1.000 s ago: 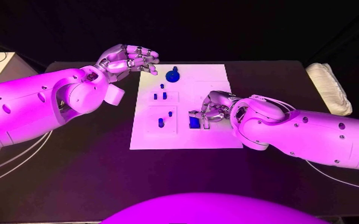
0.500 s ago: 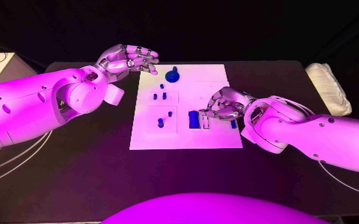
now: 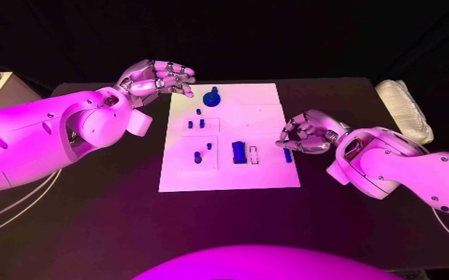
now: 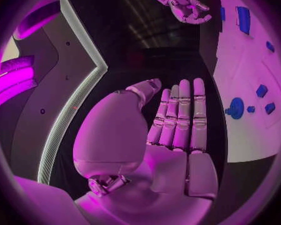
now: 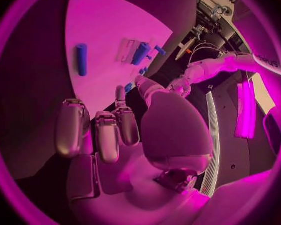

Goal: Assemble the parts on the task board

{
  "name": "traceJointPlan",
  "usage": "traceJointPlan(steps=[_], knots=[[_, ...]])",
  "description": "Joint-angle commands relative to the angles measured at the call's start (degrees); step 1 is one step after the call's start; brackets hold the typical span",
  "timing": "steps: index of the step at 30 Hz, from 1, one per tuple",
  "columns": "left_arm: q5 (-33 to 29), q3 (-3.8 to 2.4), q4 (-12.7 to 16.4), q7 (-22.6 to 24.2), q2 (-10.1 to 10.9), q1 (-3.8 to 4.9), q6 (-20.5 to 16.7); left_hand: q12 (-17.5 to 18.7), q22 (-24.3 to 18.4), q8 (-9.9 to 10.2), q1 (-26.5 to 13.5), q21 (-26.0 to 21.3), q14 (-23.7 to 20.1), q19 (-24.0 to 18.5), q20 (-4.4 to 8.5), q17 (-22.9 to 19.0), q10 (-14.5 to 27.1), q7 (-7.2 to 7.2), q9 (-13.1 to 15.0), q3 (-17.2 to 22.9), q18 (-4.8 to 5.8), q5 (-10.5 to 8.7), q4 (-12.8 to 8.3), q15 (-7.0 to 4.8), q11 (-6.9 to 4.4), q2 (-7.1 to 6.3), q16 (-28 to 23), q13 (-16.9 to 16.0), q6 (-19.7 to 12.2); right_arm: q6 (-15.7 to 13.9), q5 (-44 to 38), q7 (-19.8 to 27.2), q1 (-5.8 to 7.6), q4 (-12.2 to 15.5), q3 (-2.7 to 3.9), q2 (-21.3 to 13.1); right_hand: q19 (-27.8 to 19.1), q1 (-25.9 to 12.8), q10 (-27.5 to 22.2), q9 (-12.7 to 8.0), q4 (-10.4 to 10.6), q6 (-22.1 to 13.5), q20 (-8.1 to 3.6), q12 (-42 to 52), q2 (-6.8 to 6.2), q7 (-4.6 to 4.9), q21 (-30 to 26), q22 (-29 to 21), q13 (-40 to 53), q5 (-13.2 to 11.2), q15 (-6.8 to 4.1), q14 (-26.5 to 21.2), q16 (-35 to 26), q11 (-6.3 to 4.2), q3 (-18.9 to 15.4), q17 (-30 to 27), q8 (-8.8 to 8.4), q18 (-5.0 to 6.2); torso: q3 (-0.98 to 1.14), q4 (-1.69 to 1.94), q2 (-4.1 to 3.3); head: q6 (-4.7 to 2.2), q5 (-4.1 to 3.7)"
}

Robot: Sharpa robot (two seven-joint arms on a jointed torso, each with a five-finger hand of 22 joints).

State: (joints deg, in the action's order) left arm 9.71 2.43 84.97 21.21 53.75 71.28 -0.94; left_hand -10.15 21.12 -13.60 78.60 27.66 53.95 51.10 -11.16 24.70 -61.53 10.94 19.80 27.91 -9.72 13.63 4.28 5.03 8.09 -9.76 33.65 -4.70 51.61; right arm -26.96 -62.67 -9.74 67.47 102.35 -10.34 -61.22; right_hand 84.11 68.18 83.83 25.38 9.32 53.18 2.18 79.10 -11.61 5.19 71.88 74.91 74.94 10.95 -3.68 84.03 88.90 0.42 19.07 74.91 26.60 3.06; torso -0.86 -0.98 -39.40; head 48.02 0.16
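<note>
On the task board (image 3: pixel 252 115) several blue parts (image 3: pixel 239 151) stand seated, while one slim piece (image 3: pixel 287 155) lies loose near its right edge, so assembly looks incomplete. Both the left hand (image 3: pixel 154 79) and the right hand (image 3: pixel 307 134) hold nothing, fingers curled, off the board's sides.

Small blue parts (image 3: pixel 239 151) lie on the white task board (image 3: pixel 257 115), on a black table (image 3: pixel 103 196).

One white board (image 3: pixel 251 119) lies on one black table (image 3: pixel 112 183). Eight blue parts sit on the board: one round knob (image 3: pixel 212 98), one large block (image 3: pixel 239 151), one thin bar (image 3: pixel 287 155), and five small pegs (image 3: pixel 197 157). One pale folded cloth (image 3: pixel 404 108) lies at the table's edge. Two hands, left (image 3: pixel 154 79) and right (image 3: pixel 306 133), hang over the table.
</note>
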Motion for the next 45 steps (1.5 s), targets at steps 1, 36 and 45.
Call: traceJointPlan(steps=[1, 36, 45], knots=[[-0.3, -0.02, 0.1, 1.0, -0.1, 0.0, 0.7, 0.3, -0.1, 0.2, -0.5, -0.4, -0.1, 0.6, -0.01, 0.1, 0.1, 0.28, -0.1, 0.0, -0.65, 0.16, 0.3, 0.4, 0.18, 0.11, -0.3, -0.1, 0.0, 1.3, -6.9, -1.8, -0.74, -0.1, -0.02, -0.9, 2.7, 0.0, 0.1, -0.1, -0.1, 0.7, 0.43, -0.2, -0.59, 0.07, 0.2, 9.7, 8.1, -0.5, 0.5, 5.4, -0.1, 0.34, -0.2, 12.9, -0.31, 0.07, 0.12, -0.36, 0.04, -0.14, -0.65], [-0.3, -0.02, 0.3, 0.8, 0.2, -0.01, 1.0, 0.3, -0.1, 0.2, -0.4, -0.5, -0.1, 0.6, -0.02, 0.1, 0.1, 0.25, 0.0, 0.1, -0.66, 0.16, 0.3, 0.4, 0.16, 0.09, -0.3, -0.1, 0.0, 2.0, -19.4, -17.0, -3.67, -3.1, -0.24, 1.7, 3.0, -0.1, 0.3, -0.1, 6.6, 3.6, -0.13, -0.6, 0.42, -1.1, 0.3, 9.8, 8.0, -2.6, -0.29, 5.4, -0.2, -0.62, -7.3, 12.9, 0.53, 0.03, 0.08, -0.4, 0.08, 0.65, -0.86], [-0.3, -0.02, 0.3, 0.7, 0.3, -0.01, 1.1, 0.3, -0.3, 0.2, -0.4, -0.7, -0.1, 0.7, -0.03, 0.2, 0.1, 0.23, 0.0, 0.1, -0.67, 0.16, 0.4, 0.39, 0.14, 0.1, -0.4, -0.1, 0.1, 1.2, -19.8, -16.9, -4.01, -3.3, -0.23, 3.5, 3.0, 0.7, 0.4, -0.1, 6.5, 3.5, -0.16, -0.6, 0.36, -1.1, 0.3, 9.9, 8.0, -2.5, -0.31, 5.5, -0.1, -0.63, -7.5, 13.0, 0.57, 0.01, 0.12, -0.44, 0.08, 0.74, -0.47]])
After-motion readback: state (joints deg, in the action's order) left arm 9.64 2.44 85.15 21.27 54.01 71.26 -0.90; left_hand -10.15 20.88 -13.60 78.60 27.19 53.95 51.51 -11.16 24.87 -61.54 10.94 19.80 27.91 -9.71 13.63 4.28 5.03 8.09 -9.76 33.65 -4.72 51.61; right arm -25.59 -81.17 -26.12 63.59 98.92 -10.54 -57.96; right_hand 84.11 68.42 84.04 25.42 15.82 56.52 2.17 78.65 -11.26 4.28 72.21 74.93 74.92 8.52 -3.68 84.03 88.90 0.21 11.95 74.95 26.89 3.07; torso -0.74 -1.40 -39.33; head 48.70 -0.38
